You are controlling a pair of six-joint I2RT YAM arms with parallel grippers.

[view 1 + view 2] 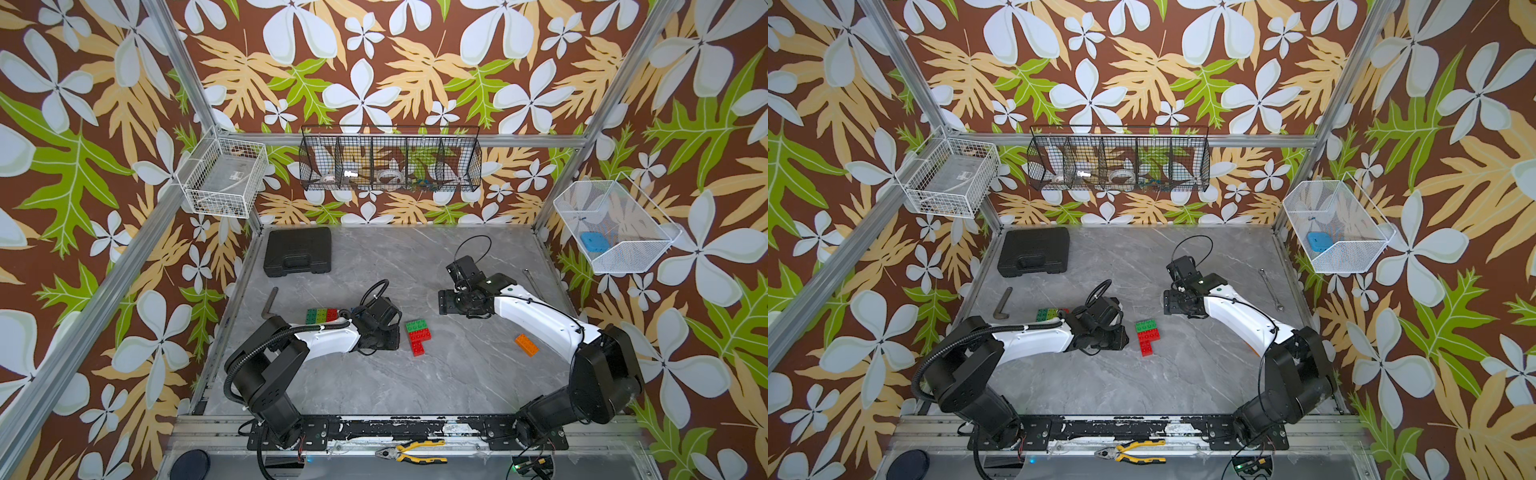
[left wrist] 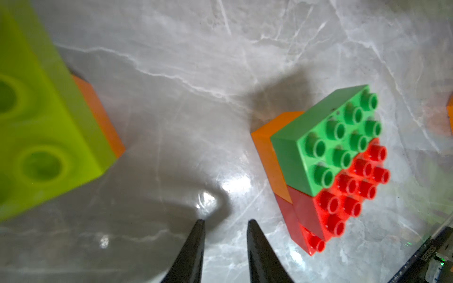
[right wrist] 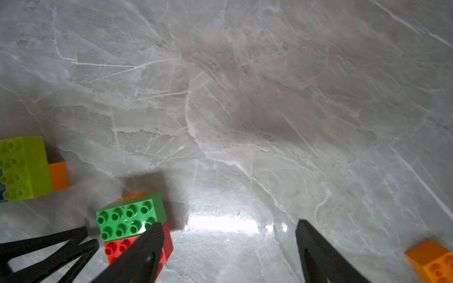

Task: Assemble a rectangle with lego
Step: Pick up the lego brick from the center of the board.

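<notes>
A small lego stack, a dark green brick and red bricks on top of orange (image 1: 417, 336) (image 1: 1147, 336) (image 2: 328, 156), lies mid-table. A second cluster with dark green, lime and red tops (image 1: 322, 315) sits to its left, partly under my left arm; its lime brick (image 2: 36, 122) shows close up. One orange brick (image 1: 526, 345) (image 3: 434, 259) lies alone at the right. My left gripper (image 2: 225, 221) hovers between the two clusters, its tips a narrow gap apart over bare table. My right gripper (image 3: 228, 222) (image 1: 446, 302) is wide open and holds nothing, behind the green and red stack.
A black case (image 1: 297, 250) lies at the back left, a bent metal key (image 1: 272, 303) near the left edge, a wrench (image 1: 534, 282) by the right edge. Pliers (image 1: 415, 451) rest on the front rail. Wire baskets (image 1: 390, 160) hang on the walls.
</notes>
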